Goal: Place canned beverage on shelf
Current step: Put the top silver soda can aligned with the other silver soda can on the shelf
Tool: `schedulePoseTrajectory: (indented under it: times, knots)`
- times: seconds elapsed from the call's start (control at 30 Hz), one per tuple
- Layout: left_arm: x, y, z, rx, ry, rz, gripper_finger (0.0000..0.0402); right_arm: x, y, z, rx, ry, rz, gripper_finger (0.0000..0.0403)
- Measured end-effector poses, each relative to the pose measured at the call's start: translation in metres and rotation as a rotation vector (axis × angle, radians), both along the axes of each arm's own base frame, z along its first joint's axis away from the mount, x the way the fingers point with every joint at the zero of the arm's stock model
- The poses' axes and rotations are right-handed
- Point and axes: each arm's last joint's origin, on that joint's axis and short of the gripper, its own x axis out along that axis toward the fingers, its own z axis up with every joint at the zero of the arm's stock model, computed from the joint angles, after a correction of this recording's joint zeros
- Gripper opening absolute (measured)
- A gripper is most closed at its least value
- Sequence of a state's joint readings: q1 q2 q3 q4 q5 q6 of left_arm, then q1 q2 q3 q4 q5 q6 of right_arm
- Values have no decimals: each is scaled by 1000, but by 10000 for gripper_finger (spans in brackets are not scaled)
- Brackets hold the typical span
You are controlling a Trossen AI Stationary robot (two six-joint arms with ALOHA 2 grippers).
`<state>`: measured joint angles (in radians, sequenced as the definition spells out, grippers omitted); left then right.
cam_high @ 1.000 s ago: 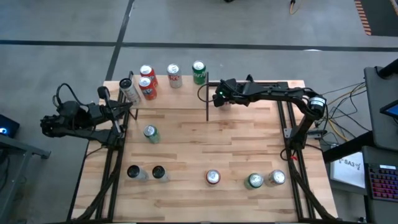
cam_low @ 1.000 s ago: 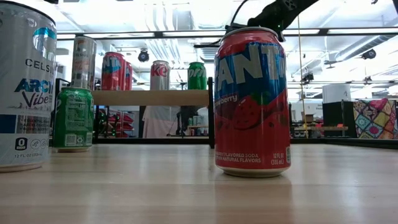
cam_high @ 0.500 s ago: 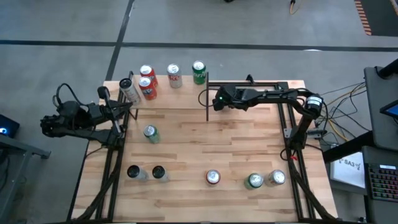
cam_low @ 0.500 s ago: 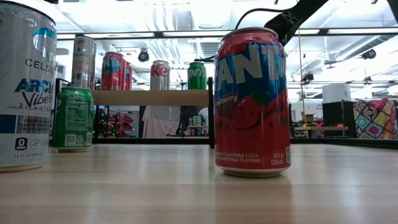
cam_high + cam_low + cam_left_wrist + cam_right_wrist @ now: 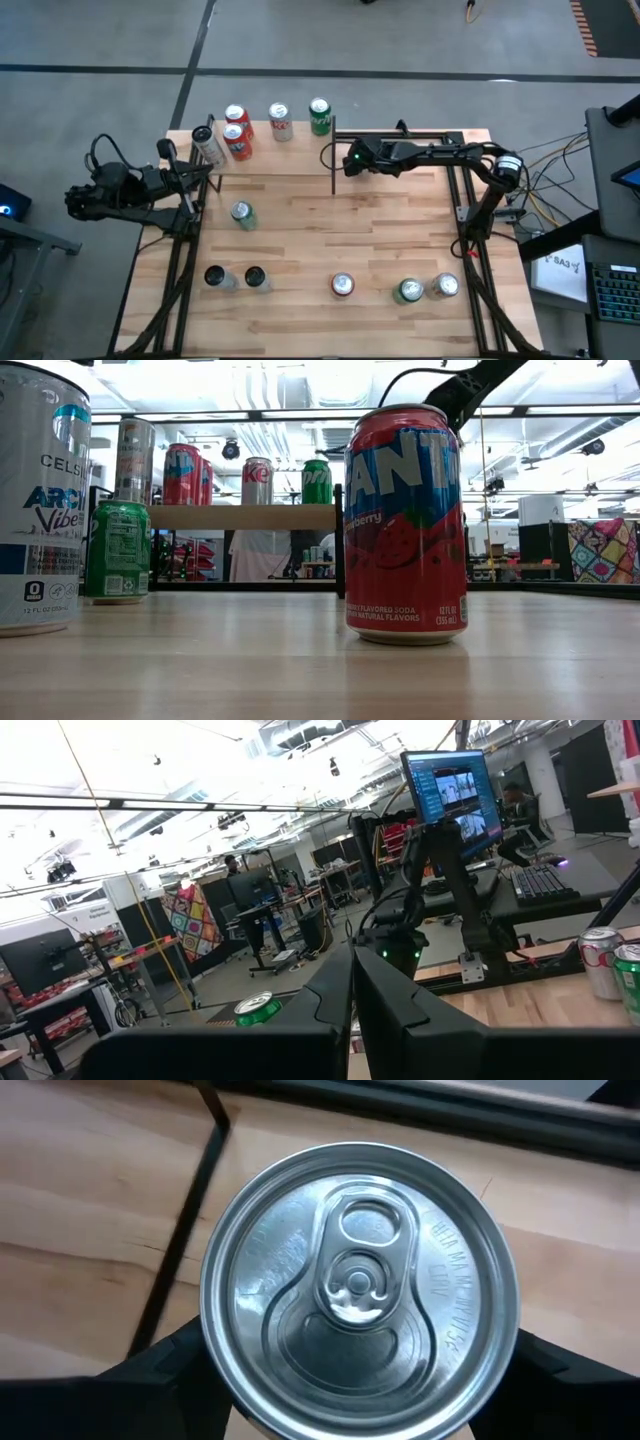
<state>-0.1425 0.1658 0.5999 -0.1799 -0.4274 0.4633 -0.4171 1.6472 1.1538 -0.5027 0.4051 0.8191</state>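
Between the right gripper's [image 5: 362, 1390] spread dark fingers [image 5: 160, 1370] sits a silver-topped can [image 5: 360, 1285], flanked either side, grip uncertain. The shelf [image 5: 265, 140] lies just beyond. The left gripper [image 5: 352, 1010] waits shut.

Red Fanta can [image 5: 405, 525], green can [image 5: 117, 552], silver lid [image 5: 360, 1288].

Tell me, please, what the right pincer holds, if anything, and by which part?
Cannot be told: a can sits within the right pincer, grip on its sides unconfirmed.
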Motion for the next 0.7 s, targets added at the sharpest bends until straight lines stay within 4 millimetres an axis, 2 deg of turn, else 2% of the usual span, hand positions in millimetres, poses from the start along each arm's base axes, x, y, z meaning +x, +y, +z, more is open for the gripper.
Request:
schedulePoseTrajectory:
  times: [0.17, 0.33, 0.5, 0.6, 0.7]
  knots:
    - [0, 0, 0, 0, 0, 0, 0, -10, 6, 33, -44, -74, 9, 279]
    - [0, 0, 0, -3, 1, -1, 0, -14, 24, 84, -139, -123, 60, 279]
    - [0, 0, 0, -4, 0, -1, 0, -8, 46, 132, -238, -136, 129, 279]
    - [0, 0, 0, -8, -2, -2, 0, 2, 59, 152, -307, -146, 174, 279]
    - [0, 0, 0, -8, -2, -2, 0, 16, 68, 164, -335, -155, 244, 279]
